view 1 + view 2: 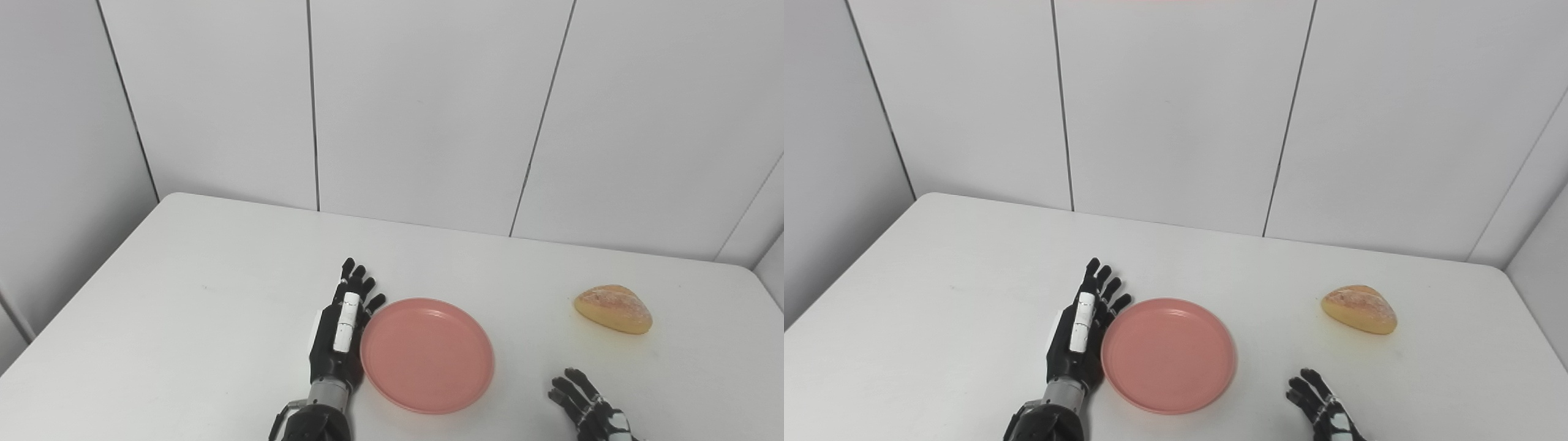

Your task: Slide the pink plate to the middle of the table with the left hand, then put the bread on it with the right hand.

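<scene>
1. Two hands are in view over a white desk (202, 294); the pink plate (427, 354) serves as landmark throughout.
2. Pink plate: lies flat on the desk, near the front edge and roughly midway across; its dish holds nothing.
3. Left hand (340, 334): stands on edge just left of the plate, palm toward it; fingers (358, 283) straight, pointing away from the robot and slightly spread; it grips nothing; its inner side lies against the plate's left rim, though actual contact cannot be confirmed from these views.
4. Bread (613, 309): a golden, rounded loaf resting on the desk, well to the right of the plate and somewhat farther back; apart from both hands and from the plate.
5. Right hand (1323, 407): low at the front, right of the plate and nearer than the bread; only partly in view; fingers extended and apart, holding nothing; clear of plate and bread alike.
6. Behind the plate, pale wall panels (1176, 122) with dark vertical seams close off the far side of the desk.
</scene>
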Robot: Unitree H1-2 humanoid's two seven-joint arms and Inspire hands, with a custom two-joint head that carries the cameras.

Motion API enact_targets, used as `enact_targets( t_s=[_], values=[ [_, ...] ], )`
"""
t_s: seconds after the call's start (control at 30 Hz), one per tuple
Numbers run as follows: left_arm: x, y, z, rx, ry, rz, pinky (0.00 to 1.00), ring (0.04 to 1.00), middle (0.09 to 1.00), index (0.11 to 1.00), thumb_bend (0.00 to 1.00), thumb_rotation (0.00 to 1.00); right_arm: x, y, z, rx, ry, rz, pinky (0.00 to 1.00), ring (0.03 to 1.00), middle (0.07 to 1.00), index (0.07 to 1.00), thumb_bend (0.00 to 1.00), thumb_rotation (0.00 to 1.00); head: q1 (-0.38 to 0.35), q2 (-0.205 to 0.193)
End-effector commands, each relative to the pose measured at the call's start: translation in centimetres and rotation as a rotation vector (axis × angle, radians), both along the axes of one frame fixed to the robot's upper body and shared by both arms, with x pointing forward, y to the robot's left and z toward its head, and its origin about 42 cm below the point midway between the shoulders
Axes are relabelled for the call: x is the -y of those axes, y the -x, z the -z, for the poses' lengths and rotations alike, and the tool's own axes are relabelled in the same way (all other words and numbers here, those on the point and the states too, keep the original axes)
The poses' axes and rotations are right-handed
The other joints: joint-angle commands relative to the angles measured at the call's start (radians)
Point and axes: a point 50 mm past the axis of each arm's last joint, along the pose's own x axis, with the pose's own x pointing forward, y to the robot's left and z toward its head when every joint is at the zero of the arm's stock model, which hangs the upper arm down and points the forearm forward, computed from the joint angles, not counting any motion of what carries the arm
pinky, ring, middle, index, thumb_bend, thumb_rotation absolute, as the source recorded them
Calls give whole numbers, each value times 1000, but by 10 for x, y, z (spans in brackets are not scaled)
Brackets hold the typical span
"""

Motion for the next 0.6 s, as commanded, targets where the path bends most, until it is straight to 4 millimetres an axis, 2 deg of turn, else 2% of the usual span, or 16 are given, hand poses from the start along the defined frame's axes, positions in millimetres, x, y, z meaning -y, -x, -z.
enact_targets(
  t_s=[0.0,0.3,0.4,0.57],
  values=[
    [12,-2,-4,9,25,20,895,974,1000,1000,922,758,-5,1,-6,13,2,-17,970,847,837,849,852,977,1,1],
    [11,4,6,-2,19,25,888,990,1000,1000,897,764,-4,4,-6,23,65,20,970,839,831,839,859,958,-31,9],
    [10,5,10,-13,31,24,899,993,1000,1000,905,756,-2,4,-7,68,152,51,956,836,839,843,850,978,-40,6],
    [9,7,13,-11,23,28,919,990,1000,1000,914,750,0,3,-20,145,233,124,927,849,853,846,808,1000,-78,0]
  ],
)
